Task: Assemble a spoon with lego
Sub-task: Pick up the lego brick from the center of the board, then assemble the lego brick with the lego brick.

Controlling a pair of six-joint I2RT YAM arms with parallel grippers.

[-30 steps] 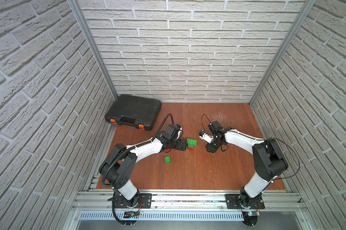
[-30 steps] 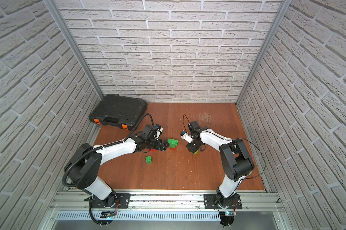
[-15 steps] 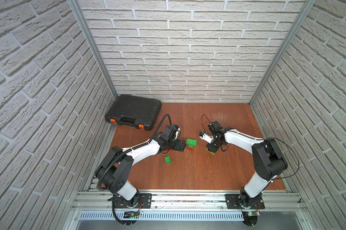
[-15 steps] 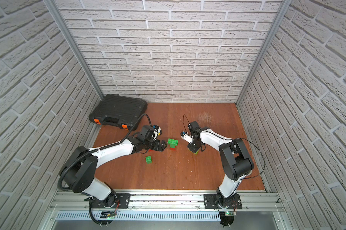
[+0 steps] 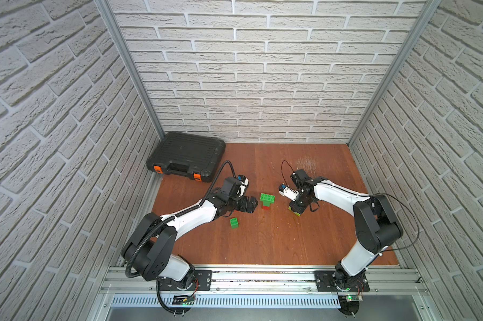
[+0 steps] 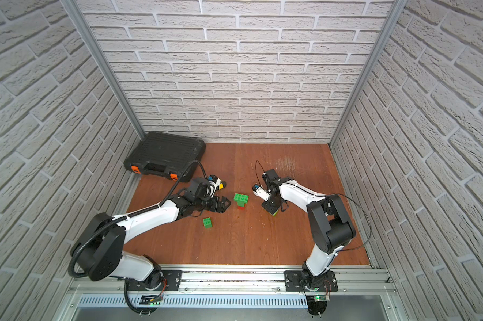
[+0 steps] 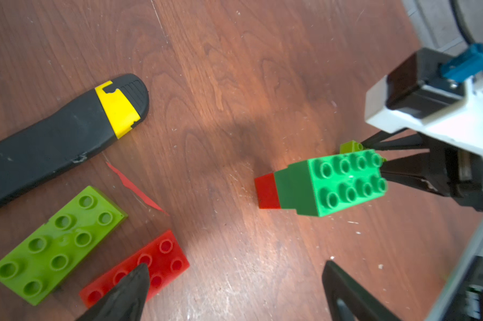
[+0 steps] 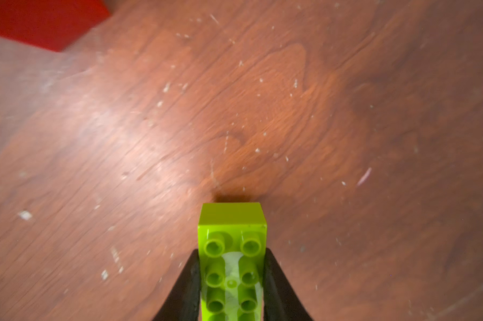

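case (image 5: pixel 186 155) closed, contents hidden; right jaws clamp lime brick (image 8: pixel 232 222)

The black plastic tool case (image 5: pixel 186 157) lies in the back left corner of the brown wooden table (image 5: pixel 262 244). Near the middle stands the lego stack of green bricks on a red one (image 5: pixel 267 200), between the left gripper (image 5: pixel 254 205) and the right gripper (image 5: pixel 296 208), nearer the left. The oblong lime lego brick (image 8: pixel 232 239) sits between the right gripper's fingers (image 8: pixel 184 283). The small green lego brick (image 5: pixel 233 223) lies toward the front edge from the left gripper. The black-and-yellow utility knife (image 7: pixel 54 144), flat lime lego plate (image 7: pixel 56 247) and flat red lego plate (image 7: pixel 165 255) lie side by side, the lime plate between
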